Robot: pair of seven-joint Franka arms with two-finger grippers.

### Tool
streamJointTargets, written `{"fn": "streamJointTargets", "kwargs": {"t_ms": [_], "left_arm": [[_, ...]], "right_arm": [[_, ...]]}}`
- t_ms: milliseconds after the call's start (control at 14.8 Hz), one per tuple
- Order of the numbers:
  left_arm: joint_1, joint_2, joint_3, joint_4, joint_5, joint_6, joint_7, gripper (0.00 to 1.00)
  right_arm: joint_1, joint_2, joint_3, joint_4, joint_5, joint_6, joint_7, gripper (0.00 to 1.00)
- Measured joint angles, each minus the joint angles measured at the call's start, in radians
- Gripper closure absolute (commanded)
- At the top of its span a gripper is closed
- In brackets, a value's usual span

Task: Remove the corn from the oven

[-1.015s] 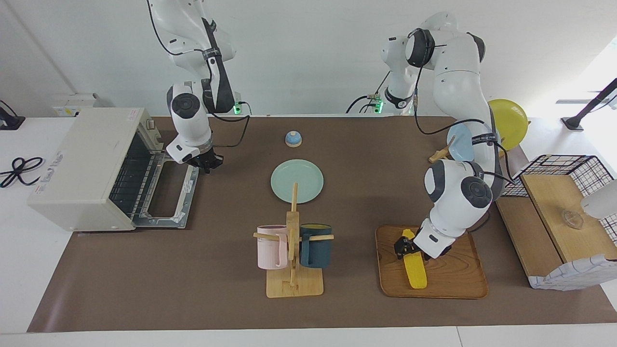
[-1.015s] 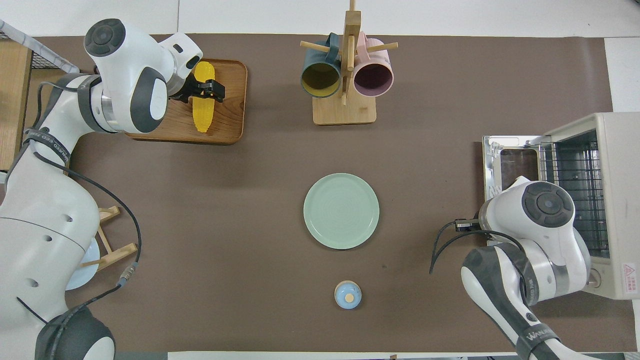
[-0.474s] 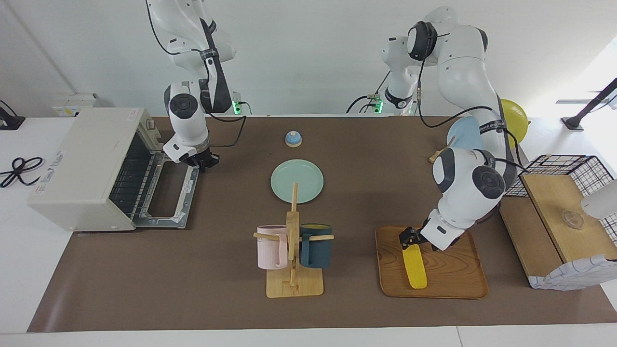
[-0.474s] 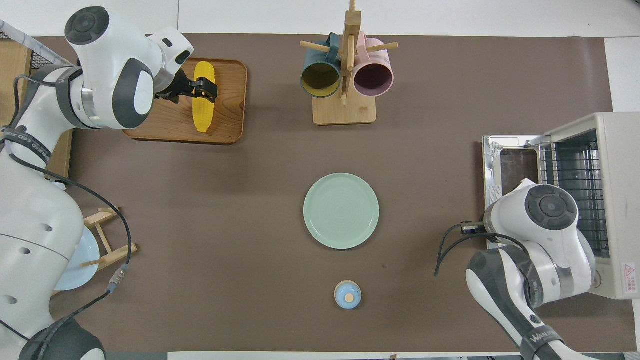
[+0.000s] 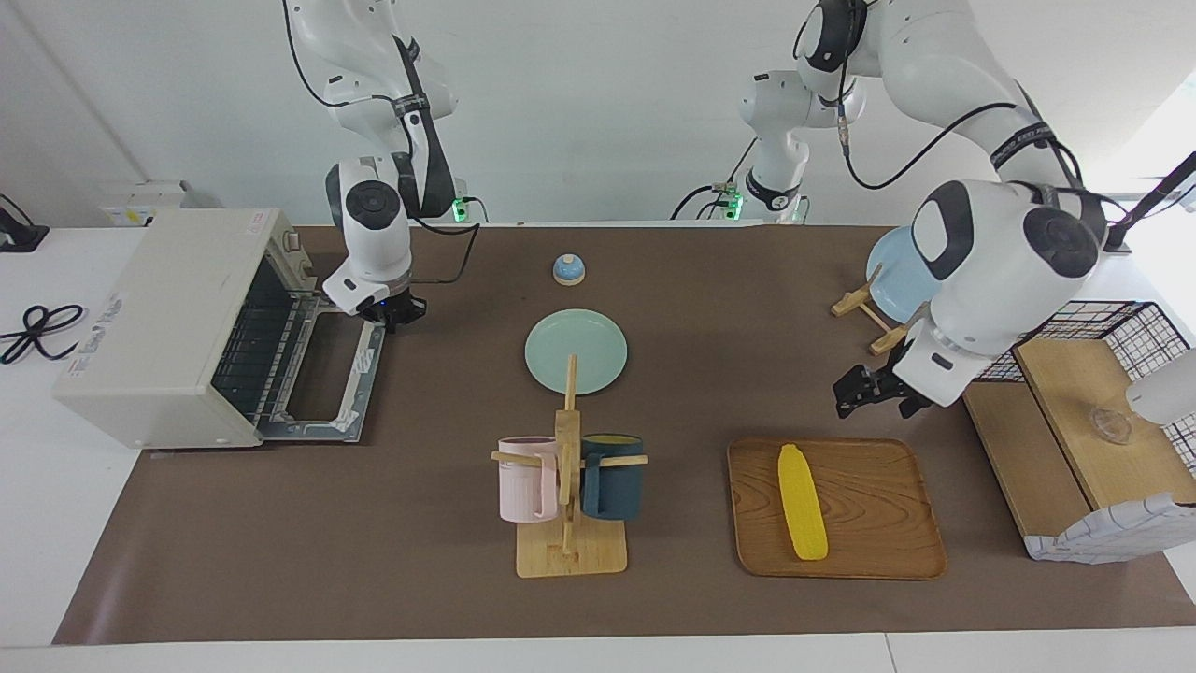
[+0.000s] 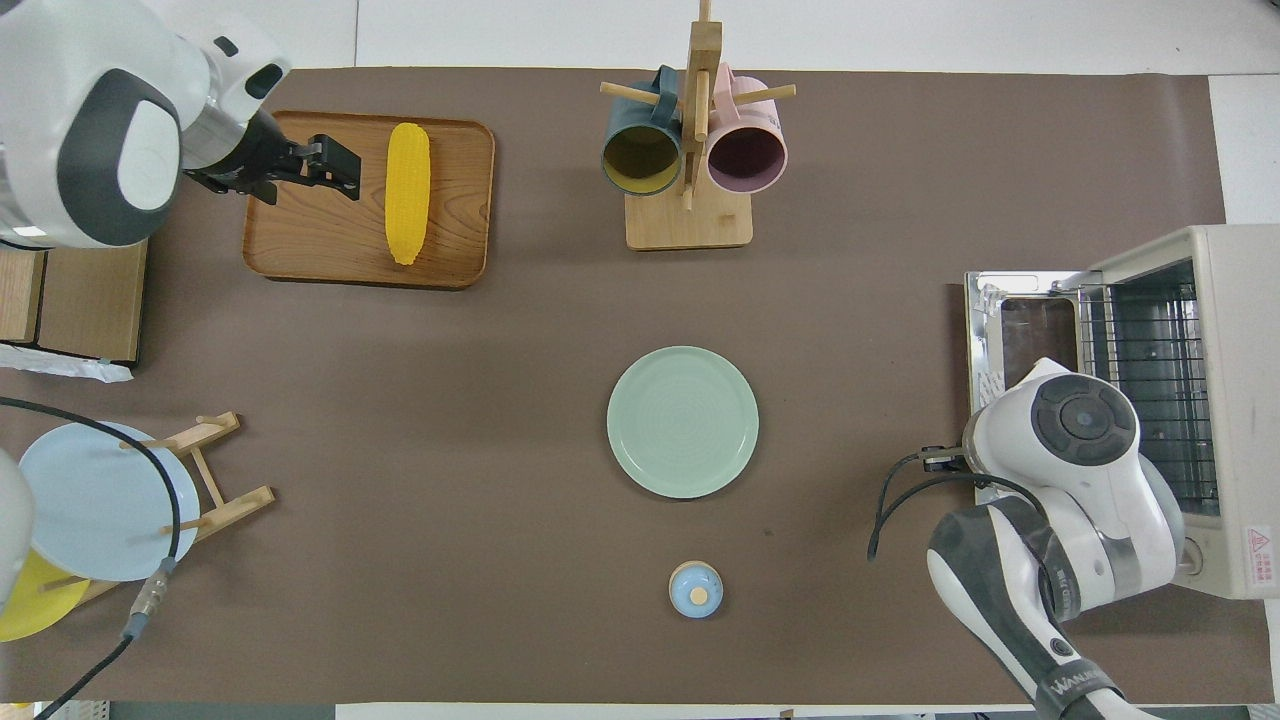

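Note:
The yellow corn [image 5: 804, 502] [image 6: 408, 192] lies alone on a wooden tray [image 5: 878, 551] [image 6: 300, 250] at the left arm's end of the table. My left gripper [image 5: 848, 397] [image 6: 345, 172] hangs open and empty, raised over the tray's side nearer to the basket shelf, clear of the corn. The off-white oven [image 5: 159, 318] [image 6: 1235, 400] stands at the right arm's end with its door [image 5: 322, 374] [image 6: 1020, 330] dropped flat and its wire rack bare. Over the door's corner nearest the robots sits my right gripper [image 5: 402, 316], shut and holding nothing; the overhead view hides it under its wrist.
A mug rack [image 5: 570, 486] with a pink and a dark blue mug stands mid-table, with a green plate [image 5: 576, 350] and a small blue bell [image 5: 568, 269] nearer the robots. A plate stand [image 6: 215, 480] and a wire-and-wood basket shelf [image 5: 1084, 411] flank the tray.
My left gripper, which stood around the corn on the tray, has risen and moved sideways toward the basket shelf, leaving the corn lying there. The right gripper shifted slightly by the oven door.

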Motion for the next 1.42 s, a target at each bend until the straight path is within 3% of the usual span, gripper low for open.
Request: {"fn": "streamJointTargets", "kwargs": {"t_ms": [203, 541, 947, 1353, 1421], "left_arm": [[0.0, -0.078, 0.002, -0.001, 0.027, -0.097, 0.0, 0.0], [0.0, -0.238, 0.009, -0.061, 0.033, -0.213, 0.0, 0.0], [0.0, -0.455, 0.009, -0.287, 0.034, -0.228, 0.0, 0.0], [-0.003, -0.487, 0.007, -0.359, 0.034, -0.168, 0.0, 0.0], [-0.003, -0.485, 0.01, -0.352, 0.034, -0.165, 0.0, 0.0]], "right_arm": [[0.009, -0.003, 0.007, 0.11, -0.026, -0.164, -0.015, 1.0], [-0.045, -0.048, -0.004, 0.274, -0.041, -0.377, -0.232, 1.0], [-0.184, -0.095, -0.032, 0.339, -0.079, -0.419, -0.491, 1.0], [-0.175, -0.099, -0.025, 0.405, -0.024, -0.5, -0.513, 1.0], [-0.173, -0.1, -0.022, 0.441, 0.015, -0.535, -0.514, 0.85]]}}
